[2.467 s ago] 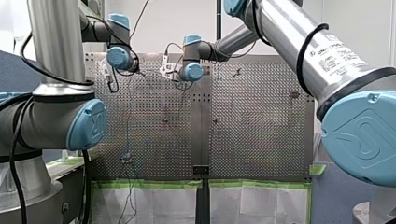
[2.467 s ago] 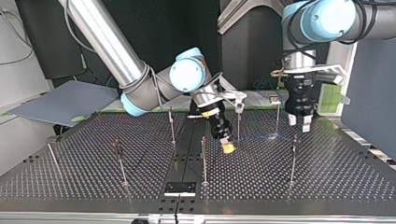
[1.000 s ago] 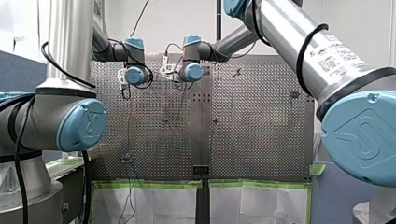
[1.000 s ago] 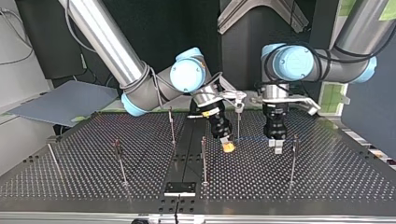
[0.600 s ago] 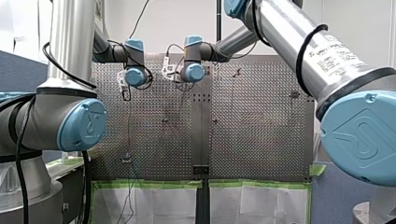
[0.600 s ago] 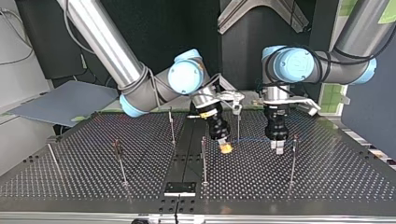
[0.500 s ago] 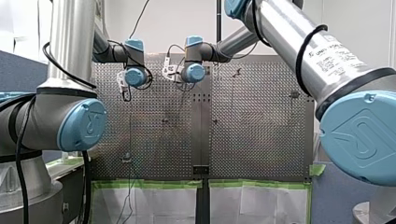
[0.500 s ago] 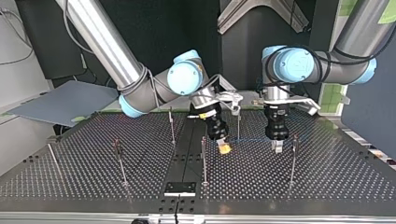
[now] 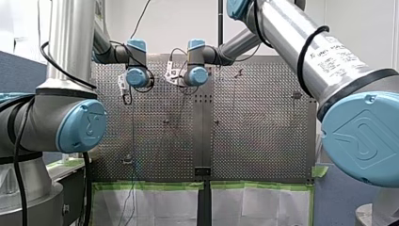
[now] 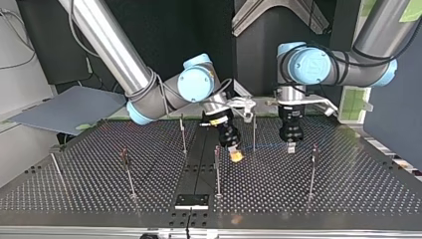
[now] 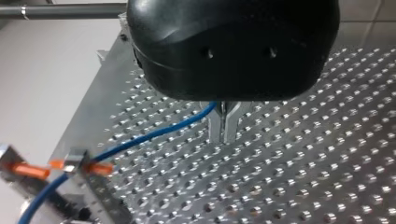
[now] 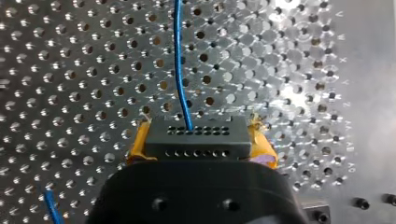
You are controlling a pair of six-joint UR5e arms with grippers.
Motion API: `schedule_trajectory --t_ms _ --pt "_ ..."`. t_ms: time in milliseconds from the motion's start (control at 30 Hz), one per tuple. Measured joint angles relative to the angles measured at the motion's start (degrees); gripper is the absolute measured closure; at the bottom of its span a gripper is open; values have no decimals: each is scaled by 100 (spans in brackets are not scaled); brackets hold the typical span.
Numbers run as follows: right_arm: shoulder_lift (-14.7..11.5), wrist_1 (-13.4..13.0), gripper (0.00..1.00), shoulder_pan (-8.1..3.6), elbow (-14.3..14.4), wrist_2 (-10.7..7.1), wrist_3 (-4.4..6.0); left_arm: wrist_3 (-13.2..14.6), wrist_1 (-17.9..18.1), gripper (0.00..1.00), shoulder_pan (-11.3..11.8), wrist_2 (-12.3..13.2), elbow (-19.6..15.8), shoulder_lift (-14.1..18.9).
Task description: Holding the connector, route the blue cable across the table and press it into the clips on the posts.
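In the right wrist view my right gripper [image 12: 197,132] is shut on the black connector [image 12: 196,142], with a yellow pad on each side. The blue cable [image 12: 179,70] leaves the connector and runs ahead over the perforated table. In the left wrist view my left gripper [image 11: 225,138] has its metal fingers shut on the blue cable [image 11: 154,135], which trails off to a clip with an orange part [image 11: 74,161]. In the top view my right gripper [image 10: 236,156] hangs near the middle. My left gripper [image 10: 291,147] is to its right, with the cable [image 10: 268,146] stretched between them.
Thin posts stand on the table: one [image 10: 254,130] between the two grippers, one [image 10: 217,169] just in front of my right gripper, one [image 10: 312,172] at the right, others [image 10: 128,172] at the left. A black plate [image 10: 191,201] sits at the near edge.
My left arm came in from the top view's right toward the middle, its fingers shut on the blue cable, and it has come down a little. My right gripper edged slightly left with the connector.
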Motion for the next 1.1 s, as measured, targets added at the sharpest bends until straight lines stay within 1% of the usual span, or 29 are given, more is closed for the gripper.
schedule_trajectory --t_ms 167,333,767,900,1000,1100 --pt "4 -3 100 -1 121 -1 0 15 6 98 -43 -91 -209 113" --pt "6 14 100 -27 269 -6 -7 -28 204 98 -71 -104 -450 261" --pt "4 95 100 -88 790 -7 -62 -92 650 98 -169 -111 -1098 285" --pt "3 128 100 -88 901 -2 -110 -88 652 98 -242 -170 -1255 206" --pt "-3 146 100 -83 997 0 -154 -48 657 98 -303 -213 -1319 79" --pt "-4 165 100 -69 1110 2 -191 -29 739 98 -335 -222 -1364 -69"
